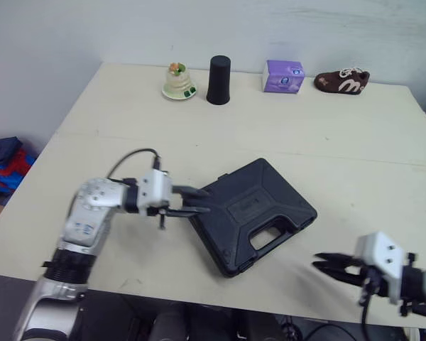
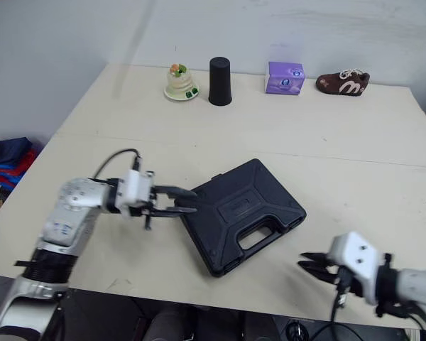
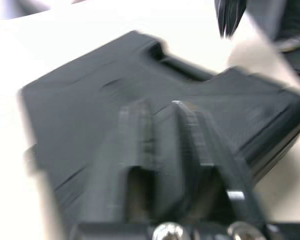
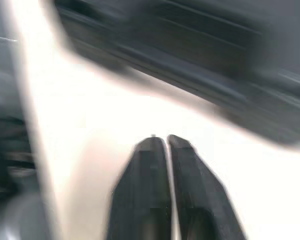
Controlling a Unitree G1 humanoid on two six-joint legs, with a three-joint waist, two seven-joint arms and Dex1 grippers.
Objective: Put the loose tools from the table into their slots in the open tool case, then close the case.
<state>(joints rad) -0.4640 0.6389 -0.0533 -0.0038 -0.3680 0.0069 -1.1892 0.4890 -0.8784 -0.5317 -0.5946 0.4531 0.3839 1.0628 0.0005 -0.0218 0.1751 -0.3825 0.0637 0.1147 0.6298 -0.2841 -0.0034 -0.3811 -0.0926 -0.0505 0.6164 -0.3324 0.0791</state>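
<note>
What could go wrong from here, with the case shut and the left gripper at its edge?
1. The left gripper is at the left edge of the tool case. The case's near corner lies close to the front edge of the table, so a push might slide it off.
2. The pictures do not show whether the latches are fastened; the case could open if lifted.
3. The right gripper, shut, sits near the handle side and could bump the case.
</note>
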